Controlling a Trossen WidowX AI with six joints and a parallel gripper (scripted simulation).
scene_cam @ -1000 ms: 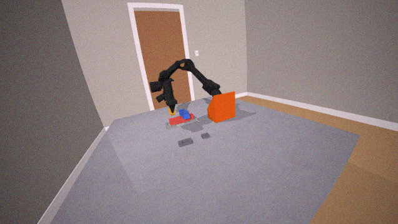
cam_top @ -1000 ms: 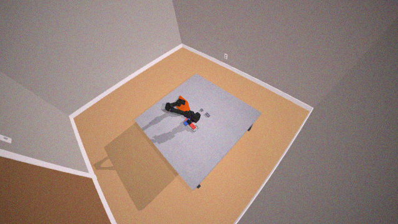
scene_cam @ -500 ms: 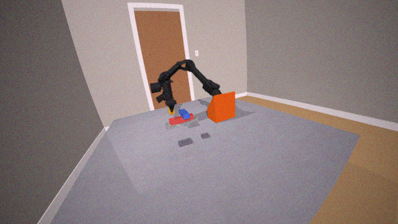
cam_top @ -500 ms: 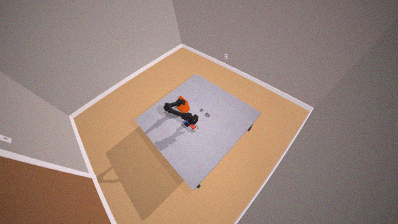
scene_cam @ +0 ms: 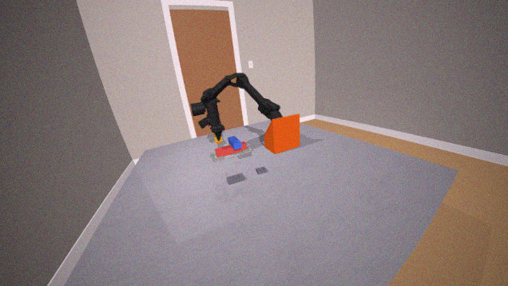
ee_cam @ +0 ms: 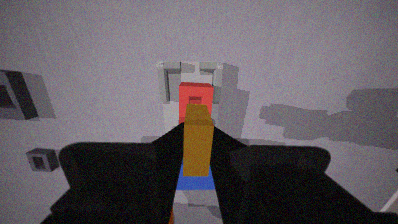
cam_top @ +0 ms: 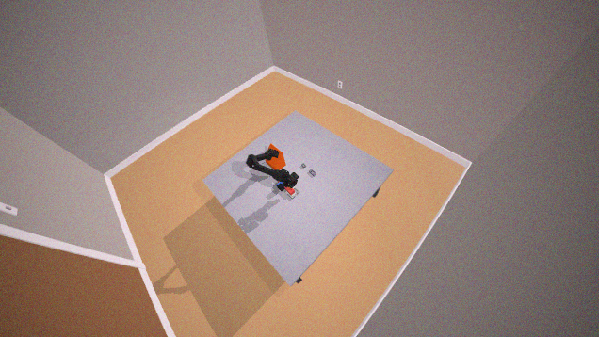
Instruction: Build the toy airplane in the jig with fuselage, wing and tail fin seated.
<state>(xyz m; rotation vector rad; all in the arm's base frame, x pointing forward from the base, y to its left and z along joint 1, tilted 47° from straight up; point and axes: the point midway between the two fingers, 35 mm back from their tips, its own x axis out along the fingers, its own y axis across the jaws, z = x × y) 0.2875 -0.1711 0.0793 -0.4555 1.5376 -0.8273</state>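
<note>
The red fuselage [cam_top: 290,191] [scene_cam: 224,151] [ee_cam: 195,91] lies in the pale grey cradle [scene_cam: 216,159] [ee_cam: 162,82]. The blue wing [scene_cam: 235,143] [ee_cam: 196,183] lies across the top of the fuselage; whether its tab is fully down cannot be told. My gripper [scene_cam: 218,138] [ee_cam: 195,127] is shut on the yellow-orange tail fin [scene_cam: 218,141] [ee_cam: 198,157]. It holds the fin above the tail end of the fuselage, with a small gap below it in the exterior view. In the wrist view the fuselage's dark tail socket [ee_cam: 195,99] shows just beyond the fin's lower end. The fin's tab is not clearly visible.
A larger grey holder [cam_top: 312,173] [scene_cam: 236,178] [ee_cam: 22,95] and a smaller one [cam_top: 303,166] [scene_cam: 261,170] [ee_cam: 42,160] stand on the table to one side of the cradle. A large orange block [cam_top: 277,161] [scene_cam: 287,133] stands near the arm's base.
</note>
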